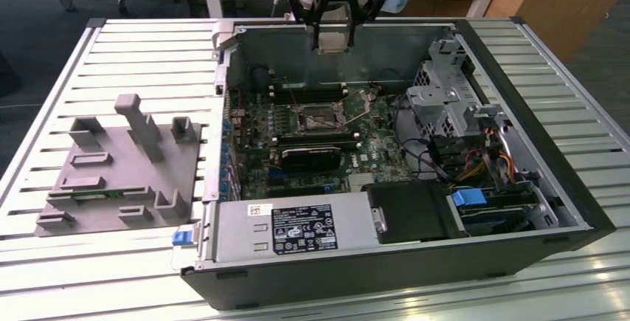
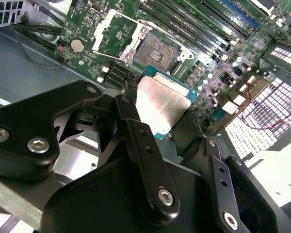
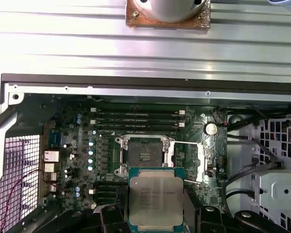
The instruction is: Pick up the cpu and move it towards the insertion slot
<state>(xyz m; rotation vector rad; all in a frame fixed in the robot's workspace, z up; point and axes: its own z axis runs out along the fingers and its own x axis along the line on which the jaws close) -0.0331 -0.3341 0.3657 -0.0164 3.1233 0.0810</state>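
Hand: hand (image 1: pixel 332 37) hangs over the inside of the open computer case (image 1: pixel 551 188); its black fingers (image 2: pixel 145 160) are clamped on the chip.
Chip: the cpu (image 3: pixel 155 199) sits between the fingers, metal top showing in both wrist views (image 2: pixel 160 104), clear of the board.
Socket: the insertion slot (image 3: pixel 143 156) lies below the hand and just beyond the chip's far edge in the first wrist view; its silver frame (image 2: pixel 119 34) is swung open to one side.
Near the socket: long memory slots (image 3: pixel 138 119) run along the side away from the hand; a round coin battery (image 3: pixel 211 128) sits past the open frame.
Inside the case: a black block (image 1: pixel 307 160), a grey power box (image 1: pixel 291 229), drive cage (image 1: pixel 448 103) with cables, all well apart from the hand.
Bench: slatted metal bench (image 1: pixel 147 48); a grey plastic fixture (image 1: pixel 123 166) stands outside the case, far from the hand.
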